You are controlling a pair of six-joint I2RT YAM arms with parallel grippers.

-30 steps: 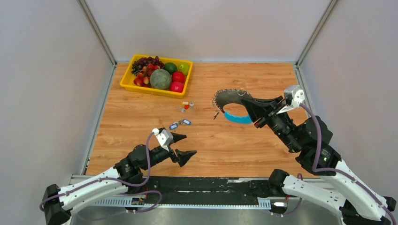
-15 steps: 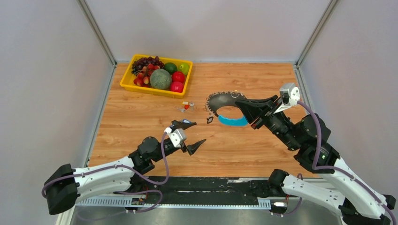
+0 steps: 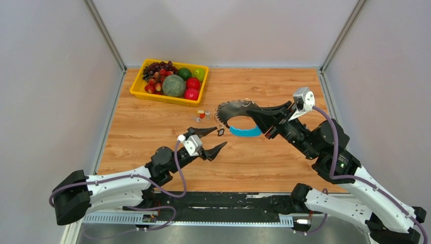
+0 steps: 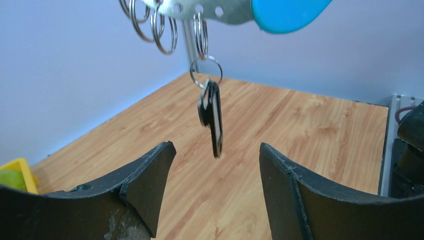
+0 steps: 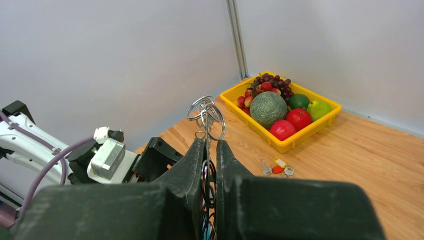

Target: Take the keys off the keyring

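My right gripper (image 3: 259,121) is shut on the keyring (image 3: 235,109) and holds it above the table, with the blue arc (image 3: 244,132) underneath. In the right wrist view the fingers (image 5: 209,146) clamp the ring edge-on, with small silvery rings (image 5: 206,112) sticking up. My left gripper (image 3: 219,138) is open just below the ring's left end. In the left wrist view a dark tag (image 4: 212,117) hangs from a small ring on the keyring (image 4: 200,7), between and just above my open fingertips (image 4: 215,150). It touches neither finger.
A yellow fruit tray (image 3: 136,90) stands at the back left and also shows in the right wrist view (image 5: 286,144). Loose keys with orange and white tags (image 3: 202,115) lie on the table in front of it and show in the right wrist view (image 5: 276,167).
My right gripper has carried the keyring to the left. My left gripper has moved forward and right, and now sits open under the hanging tag.
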